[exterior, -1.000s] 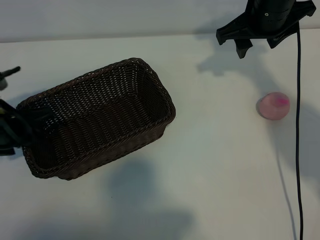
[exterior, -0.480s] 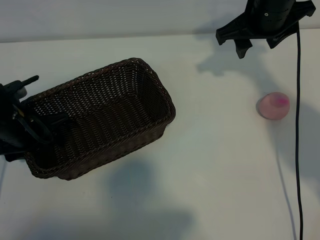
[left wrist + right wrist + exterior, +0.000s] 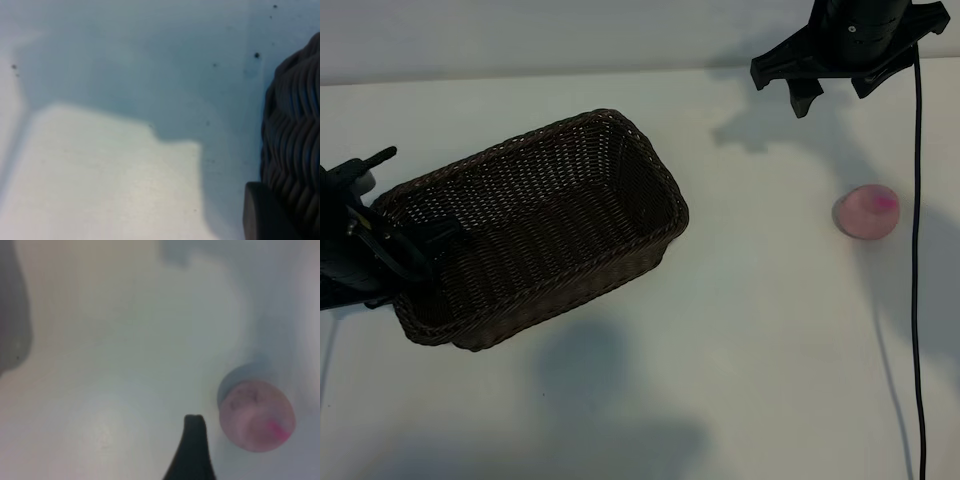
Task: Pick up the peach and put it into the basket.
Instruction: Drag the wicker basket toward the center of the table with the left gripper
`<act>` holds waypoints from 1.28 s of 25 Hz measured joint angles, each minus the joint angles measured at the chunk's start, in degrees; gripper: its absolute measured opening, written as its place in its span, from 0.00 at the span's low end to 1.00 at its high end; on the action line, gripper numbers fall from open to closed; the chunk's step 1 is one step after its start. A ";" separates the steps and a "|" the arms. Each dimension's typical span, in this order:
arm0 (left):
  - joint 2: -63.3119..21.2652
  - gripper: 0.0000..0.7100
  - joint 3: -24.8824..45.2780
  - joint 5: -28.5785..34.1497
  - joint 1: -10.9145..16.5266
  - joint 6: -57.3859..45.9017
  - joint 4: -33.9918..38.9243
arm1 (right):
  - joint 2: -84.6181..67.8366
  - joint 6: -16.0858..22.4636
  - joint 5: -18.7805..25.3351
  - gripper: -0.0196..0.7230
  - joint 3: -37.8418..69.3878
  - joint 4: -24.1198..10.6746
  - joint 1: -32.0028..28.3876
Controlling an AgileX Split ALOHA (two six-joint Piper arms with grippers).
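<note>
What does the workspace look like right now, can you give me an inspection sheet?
Surface: white table, bare apart from shadows.
Job's things: peach on the table at the right, outside the basket; basket's inside holds no fruit.
Clutter: nothing seen.
Grippers: left claw at the basket's left end, over its rim; right claw open, hanging above the table behind the peach.
Cables: black cable runs down the right side, past the peach.
Surroundings: nothing seen beyond the table.
</note>
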 joint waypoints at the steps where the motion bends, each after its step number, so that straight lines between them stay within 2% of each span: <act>1: -0.05 0.16 0.00 0.00 0.00 0.38 -0.27 | 0.00 0.00 0.00 0.82 0.00 0.00 0.00; 5: -0.62 0.16 0.00 -0.18 0.00 3.31 -2.84 | 0.00 0.00 0.00 0.82 0.00 0.02 0.00; 16: -5.84 0.14 0.04 -1.07 0.00 20.92 -19.35 | 0.00 0.00 0.00 0.82 0.00 0.25 0.00; 21: -6.98 0.14 -0.23 -1.16 0.00 26.43 -23.21 | 0.00 0.00 -0.04 0.82 0.00 0.44 0.00; 25: -6.70 0.14 -5.21 3.98 0.00 31.76 -23.36 | 0.00 0.00 -0.04 0.82 0.00 0.49 0.00; 32: 0.17 0.14 -22.36 15.53 0.00 32.93 -18.45 | 0.00 0.00 -0.04 0.82 0.00 0.49 0.00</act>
